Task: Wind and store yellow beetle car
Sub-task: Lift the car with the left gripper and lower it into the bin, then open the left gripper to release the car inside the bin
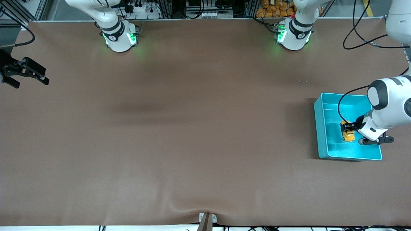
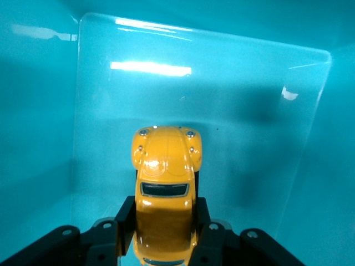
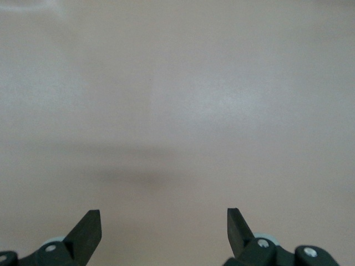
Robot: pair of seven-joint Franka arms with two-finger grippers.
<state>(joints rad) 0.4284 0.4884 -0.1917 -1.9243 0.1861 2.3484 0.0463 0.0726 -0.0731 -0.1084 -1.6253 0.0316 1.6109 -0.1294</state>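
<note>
Gripping the yellow beetle car (image 1: 347,131) inside the turquoise bin (image 1: 322,128), the left gripper (image 1: 347,128) has only to release it, while the right gripper (image 1: 27,76) waits open over the table's right-arm end.

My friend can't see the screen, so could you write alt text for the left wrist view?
A yellow beetle car, seen from above, is clamped by its sides in the left tool, whose black fingers press against it. It is held inside a turquoise bin, over the bin's glossy floor, with the walls rising around it.
</note>
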